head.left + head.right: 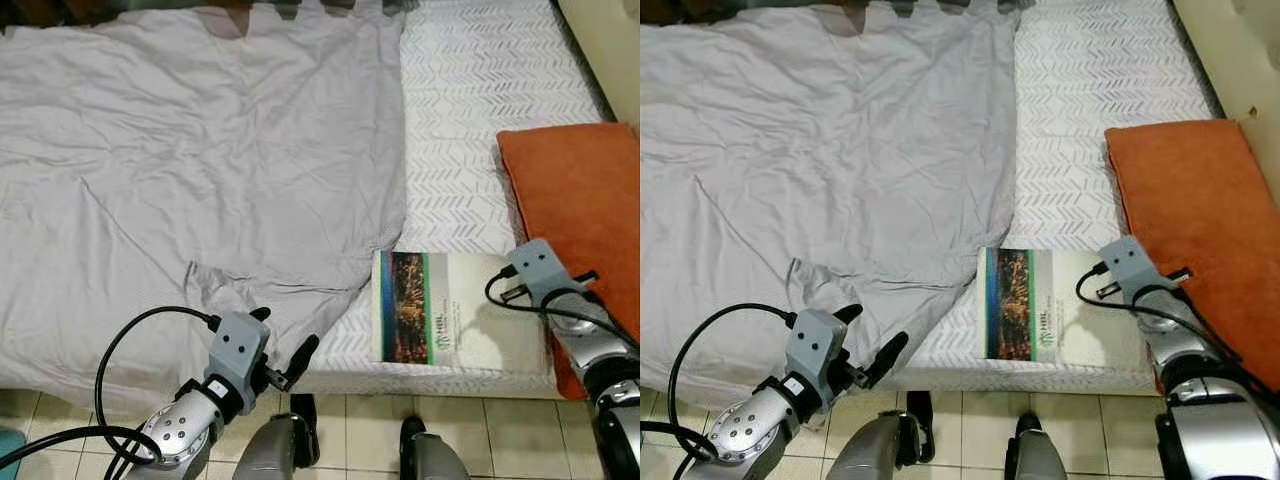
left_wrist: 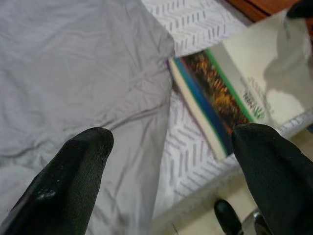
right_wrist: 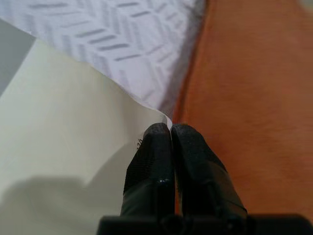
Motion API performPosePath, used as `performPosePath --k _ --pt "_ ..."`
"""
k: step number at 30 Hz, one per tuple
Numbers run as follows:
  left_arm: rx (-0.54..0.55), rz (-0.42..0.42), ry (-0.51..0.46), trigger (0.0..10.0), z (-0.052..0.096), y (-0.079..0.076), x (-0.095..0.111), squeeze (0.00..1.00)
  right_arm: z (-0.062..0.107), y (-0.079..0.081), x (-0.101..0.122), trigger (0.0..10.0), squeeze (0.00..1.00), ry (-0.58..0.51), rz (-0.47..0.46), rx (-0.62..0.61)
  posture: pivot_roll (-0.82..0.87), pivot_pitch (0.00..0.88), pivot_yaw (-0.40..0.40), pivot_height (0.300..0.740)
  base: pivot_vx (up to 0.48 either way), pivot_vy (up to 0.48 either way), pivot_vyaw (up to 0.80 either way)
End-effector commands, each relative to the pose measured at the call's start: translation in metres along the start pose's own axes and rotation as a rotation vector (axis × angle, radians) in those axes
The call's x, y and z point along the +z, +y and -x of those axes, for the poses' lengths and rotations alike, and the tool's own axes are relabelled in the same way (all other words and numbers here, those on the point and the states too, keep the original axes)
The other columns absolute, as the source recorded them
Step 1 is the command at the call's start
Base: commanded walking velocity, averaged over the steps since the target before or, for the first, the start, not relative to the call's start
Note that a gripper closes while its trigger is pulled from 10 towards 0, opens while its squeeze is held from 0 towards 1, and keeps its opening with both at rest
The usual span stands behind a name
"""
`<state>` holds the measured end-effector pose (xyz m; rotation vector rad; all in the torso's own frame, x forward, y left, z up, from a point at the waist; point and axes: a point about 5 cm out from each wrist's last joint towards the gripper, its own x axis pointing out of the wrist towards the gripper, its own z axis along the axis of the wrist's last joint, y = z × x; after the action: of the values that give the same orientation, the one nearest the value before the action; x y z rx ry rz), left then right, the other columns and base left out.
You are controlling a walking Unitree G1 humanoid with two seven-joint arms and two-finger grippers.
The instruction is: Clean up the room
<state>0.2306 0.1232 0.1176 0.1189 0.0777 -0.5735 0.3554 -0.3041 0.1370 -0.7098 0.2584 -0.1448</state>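
Observation:
A book (image 1: 430, 310) with a cream cover and a dark photo strip lies on the white patterned mattress (image 1: 470, 100) at the bed's front edge. My right gripper (image 3: 170, 128) is shut on the thin far right corner of its cover, right beside the orange pillow (image 1: 580, 190). A crumpled grey blanket (image 1: 200, 150) covers the left part of the bed. My left gripper (image 1: 285, 335) hangs open at the bed's front edge over the blanket's hem, left of the book (image 2: 220, 93), with nothing between its fingers (image 2: 73, 181).
Light tiled floor (image 1: 340, 440) runs below the bed edge, with my two feet on it. A cream wall or headboard (image 1: 605, 40) stands at the far right. A teal object (image 1: 8, 445) peeks in at the lower left.

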Motion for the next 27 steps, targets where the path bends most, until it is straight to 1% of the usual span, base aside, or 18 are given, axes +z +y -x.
performPosePath --k 1,3,4,5,7,8,10,11,13,15,17,18,20,21,22,23,24,27 --pt "-0.011 0.012 0.016 10.0 0.006 -0.003 -0.001 0.00 0.002 -0.017 -0.006 0.0 0.00 0.037 0.051 -0.069 0.13 0.480 0.118 0.740 0.000 0.000 0.00" --pt "-0.010 0.013 0.017 10.0 0.006 -0.003 0.000 0.00 0.002 -0.027 -0.005 0.0 0.00 0.038 0.085 -0.100 0.14 0.482 0.117 0.740 0.000 0.000 0.00" --pt "-0.010 0.013 0.017 10.0 0.006 -0.003 0.000 0.00 0.002 -0.027 -0.005 0.0 0.00 0.038 0.085 -0.100 0.14 0.482 0.117 0.740 0.000 0.000 0.00" --pt "-0.008 0.014 0.018 10.0 0.007 -0.002 0.000 0.00 0.002 -0.034 -0.004 0.0 0.00 0.041 0.081 -0.121 0.13 0.484 0.113 0.740 0.000 0.000 0.00" --pt "-0.007 0.016 0.022 10.0 0.007 -0.002 -0.001 0.00 0.003 -0.042 -0.006 0.0 0.00 0.059 0.031 -0.134 0.11 0.483 0.105 0.740 0.000 0.000 0.00" --pt "-0.007 0.019 0.024 10.0 0.007 -0.003 -0.002 0.00 0.003 -0.040 -0.007 0.0 0.00 0.069 0.015 -0.125 0.11 0.484 0.103 0.740 0.000 0.000 0.00" --pt "-0.009 0.023 0.024 10.0 0.005 -0.004 -0.002 0.00 0.002 -0.030 -0.010 0.0 0.00 0.080 -0.004 -0.087 0.11 0.485 0.103 0.740 0.000 0.000 0.00" --pt "-0.009 0.023 0.024 10.0 0.005 -0.004 -0.002 0.00 0.002 -0.030 -0.010 0.0 0.00 0.080 -0.004 -0.087 0.11 0.485 0.103 0.740 0.000 0.000 0.00" --pt "-0.009 0.025 0.018 10.0 0.003 -0.005 0.001 0.00 0.001 -0.019 -0.009 0.0 0.00 0.078 0.027 -0.050 0.12 0.490 0.106 0.740 0.000 0.000 0.00" --pt "-0.008 0.026 0.016 10.0 0.003 -0.005 0.001 0.00 0.001 -0.016 -0.009 0.0 0.00 0.074 0.049 -0.035 0.12 0.490 0.106 0.740 0.000 0.000 0.00" --pt "-0.004 0.026 0.018 10.0 0.004 -0.004 0.001 0.00 0.000 -0.010 -0.006 0.0 0.26 0.061 0.084 -0.001 0.13 0.490 0.106 0.740 0.000 0.000 0.00" --pt "-0.001 0.027 0.021 10.0 0.006 -0.004 0.000 0.00 0.000 -0.006 -0.004 0.0 0.35 0.051 0.100 0.021 0.12 0.490 0.104 0.740 0.000 0.000 0.00" --pt "0.000 0.029 0.023 10.0 0.007 -0.004 0.000 0.00 0.000 -0.004 -0.003 0.0 0.35 0.045 0.110 0.035 0.13 0.489 0.103 0.740 0.000 0.000 0.00" --pt "0.001 0.030 0.025 10.0 0.007 -0.005 0.000 0.00 -0.001 -0.002 -0.002 0.0 0.42 0.040 0.116 0.051 0.13 0.488 0.100 0.740 0.000 0.000 0.00" --pt "0.001 0.031 0.026 10.0 0.008 -0.005 -0.001 0.00 -0.001 0.000 -0.001 0.0 0.42 0.037 0.117 0.060 0.13 0.488 0.100 0.740 0.000 0.000 0.00" --pt "0.002 0.033 0.027 10.0 0.008 -0.005 -0.001 0.00 -0.001 0.004 -0.001 0.0 0.45 0.036 0.120 0.084 0.12 0.487 0.097 0.740 0.000 0.000 0.00" --pt "0.004 0.038 0.027 10.0 0.008 -0.007 -0.001 0.00 -0.001 0.009 0.000 0.0 0.45 0.033 0.118 0.120 0.12 0.483 0.094 0.740 0.000 0.000 0.00" --pt "0.005 0.043 0.028 10.0 0.007 -0.007 -0.001 0.00 -0.001 0.014 0.000 0.0 0.44 0.031 0.116 0.146 0.12 0.483 0.092 0.740 0.000 0.000 0.00"
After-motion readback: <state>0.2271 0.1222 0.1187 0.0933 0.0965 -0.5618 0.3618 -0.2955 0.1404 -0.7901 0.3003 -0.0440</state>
